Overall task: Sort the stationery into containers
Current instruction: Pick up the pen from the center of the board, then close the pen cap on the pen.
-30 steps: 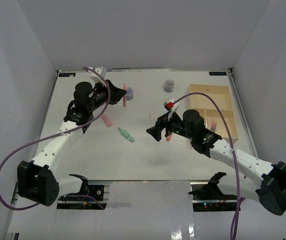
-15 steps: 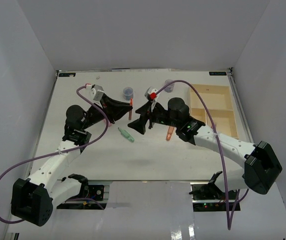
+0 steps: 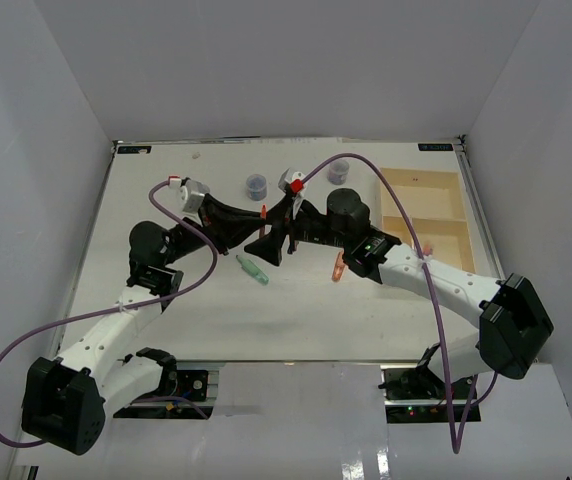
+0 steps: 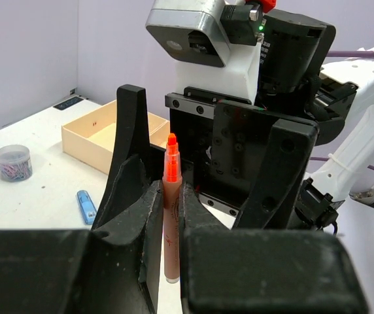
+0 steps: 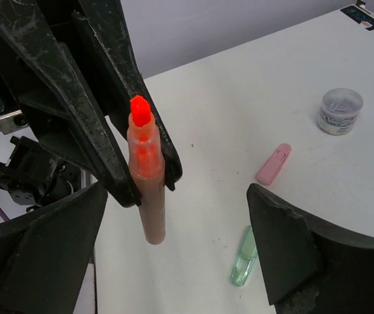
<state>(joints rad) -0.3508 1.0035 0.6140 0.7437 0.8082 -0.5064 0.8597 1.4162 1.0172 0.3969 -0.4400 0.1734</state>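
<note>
An orange marker point(image 4: 171, 216) stands upright above the table, with my left gripper point(image 4: 167, 219) shut on its barrel; its bright tip points up. In the top view the marker point(image 3: 263, 214) hangs mid-table, left gripper point(image 3: 259, 218) around it. My right gripper point(image 5: 167, 255) faces it, open wide, one finger on each side of the marker point(image 5: 146, 190) without touching it; the top view shows that gripper point(image 3: 275, 229) right against the left one. The beige wooden tray point(image 3: 402, 181) with its compartments lies at the right.
A green piece point(image 3: 253, 269) and a pink piece point(image 5: 273, 163) lie on the table below the grippers. An orange pen point(image 3: 338, 266) lies beside the right arm. Two round grey-blue pots point(image 3: 256, 186) point(image 3: 338, 171) stand at the back. A blue piece point(image 4: 85, 206) lies near the tray point(image 4: 92, 134).
The left gripper carried the orange marker rightward toward the table's middle. The right gripper swung left from near the tray to meet it, its open fingers now around the marker.
</note>
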